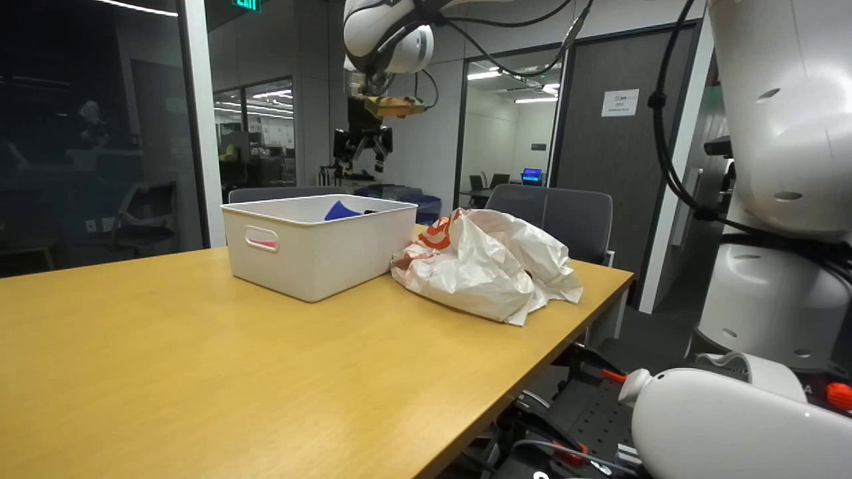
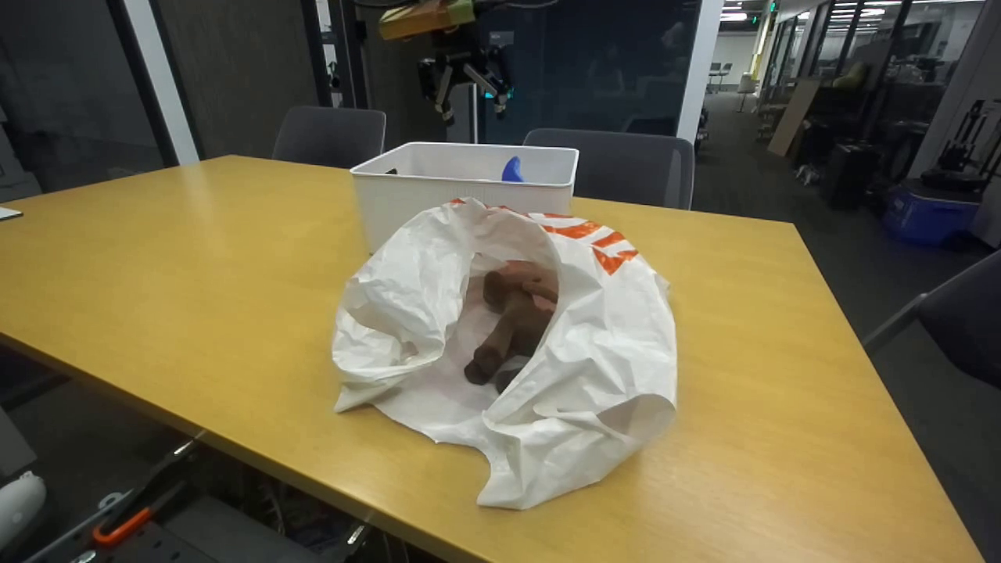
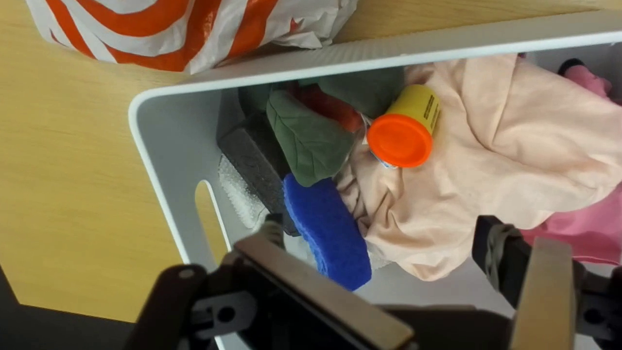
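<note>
Jaws spread apart, holding nothing, above the white bin (image 1: 333, 256), left of centre in an exterior view. Step, judged: unladen hover; any reach down calls for clearing the bin's walls. Wrist view: blue sponge-like block (image 3: 330, 233) inside, mid-frame; peach cloth (image 3: 486, 160) hides what lies beneath; bin runs off right edge.

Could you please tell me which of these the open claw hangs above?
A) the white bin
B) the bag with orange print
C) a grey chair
A: in both exterior views the claw is above the white bin, and the wrist view looks down past it onto the contents, such as the yellow tub.
</note>
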Available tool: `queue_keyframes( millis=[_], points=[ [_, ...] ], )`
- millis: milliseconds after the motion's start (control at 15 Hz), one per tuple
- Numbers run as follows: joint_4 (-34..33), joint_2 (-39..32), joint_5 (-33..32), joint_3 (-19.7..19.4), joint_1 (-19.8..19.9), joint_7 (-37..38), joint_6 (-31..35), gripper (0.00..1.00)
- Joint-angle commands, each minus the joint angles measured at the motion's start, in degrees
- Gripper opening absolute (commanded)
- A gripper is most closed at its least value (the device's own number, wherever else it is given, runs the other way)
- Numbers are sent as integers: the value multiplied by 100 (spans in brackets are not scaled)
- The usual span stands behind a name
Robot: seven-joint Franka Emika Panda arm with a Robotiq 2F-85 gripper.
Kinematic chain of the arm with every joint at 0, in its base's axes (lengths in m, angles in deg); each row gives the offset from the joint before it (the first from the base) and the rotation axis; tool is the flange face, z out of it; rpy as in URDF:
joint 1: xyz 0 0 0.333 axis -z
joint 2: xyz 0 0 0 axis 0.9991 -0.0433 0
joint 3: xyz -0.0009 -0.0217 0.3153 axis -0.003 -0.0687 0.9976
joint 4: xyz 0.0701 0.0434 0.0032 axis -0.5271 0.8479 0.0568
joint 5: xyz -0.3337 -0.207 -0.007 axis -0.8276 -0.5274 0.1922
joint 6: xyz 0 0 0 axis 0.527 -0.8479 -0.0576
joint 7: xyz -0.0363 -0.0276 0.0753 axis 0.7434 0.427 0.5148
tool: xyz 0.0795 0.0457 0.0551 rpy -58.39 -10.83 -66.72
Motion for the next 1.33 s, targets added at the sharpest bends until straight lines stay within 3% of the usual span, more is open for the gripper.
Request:
queue_keyframes(
  millis=[0, 400, 933, 1000, 1067, 1267],
  points=[
    [-1313, -980, 230, -112, -22, -540, -545, 100],
    [-2474, -2097, 611, -107, 101, -1196, -909, 100],
    [-3451, -3213, 480, -317, 155, -1372, -890, 100],
    [-3525, -3294, 507, -309, 168, -1418, -889, 75],
    [-3599, -3366, 514, -315, 167, -1419, -853, 73],
    [-3702, -3417, 494, -324, 146, -1448, -862, 49]
  ],
)
